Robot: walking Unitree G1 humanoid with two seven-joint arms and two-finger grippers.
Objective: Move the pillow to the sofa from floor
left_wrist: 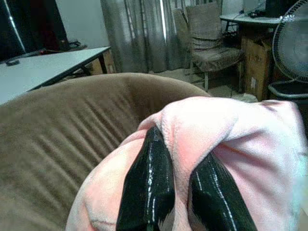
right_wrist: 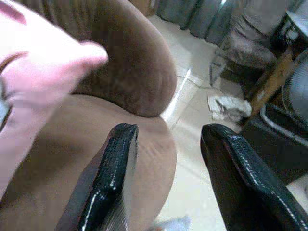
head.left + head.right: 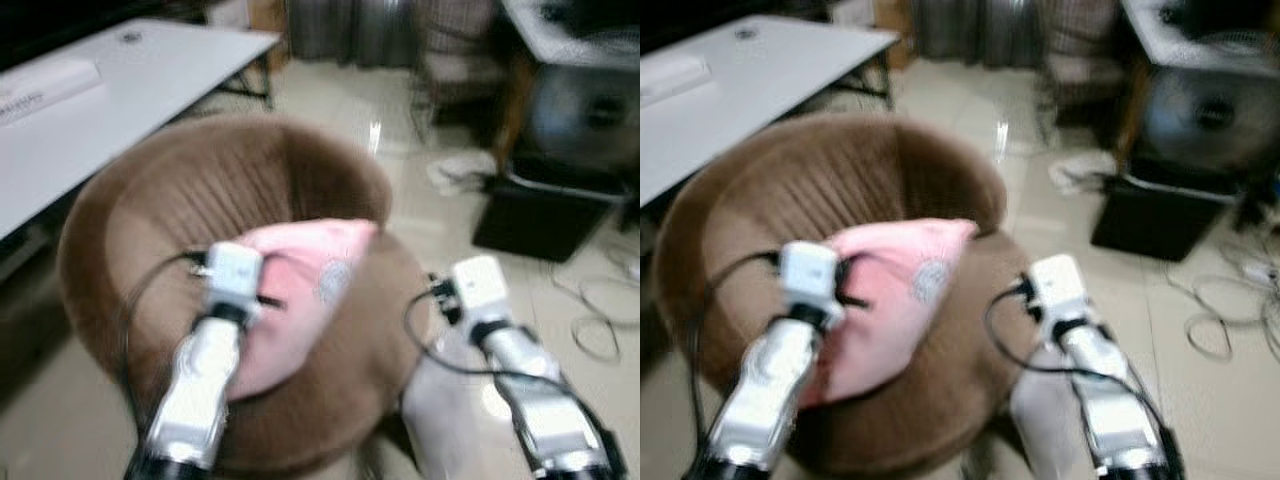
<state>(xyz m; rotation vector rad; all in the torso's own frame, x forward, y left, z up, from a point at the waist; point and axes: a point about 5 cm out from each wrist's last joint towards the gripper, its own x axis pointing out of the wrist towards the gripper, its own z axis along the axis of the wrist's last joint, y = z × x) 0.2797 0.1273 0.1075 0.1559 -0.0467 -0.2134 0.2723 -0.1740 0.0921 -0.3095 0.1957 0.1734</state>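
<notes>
A pink pillow [image 3: 300, 290] lies on the seat of a round brown sofa chair [image 3: 190, 190]. My left gripper [image 1: 180, 154] is shut on the pillow [image 1: 226, 139], its black fingers [image 1: 149, 183] pinching a fold of the pink fabric over the seat. My right gripper [image 2: 168, 139] stands open just right of the pillow [image 2: 38, 72], above the chair's front right edge [image 2: 120, 77], with nothing between its fingers [image 2: 113, 173]. The right arm's wrist [image 3: 480, 290] hangs beside the chair's right rim.
A white table [image 3: 90, 110] stands at the left behind the chair. A black box [image 3: 540, 215], a fan [image 3: 585, 115] and loose cables [image 3: 600, 310] sit on the tiled floor at the right. A chair [image 1: 207, 43] and curtains [image 1: 139, 33] stand at the back.
</notes>
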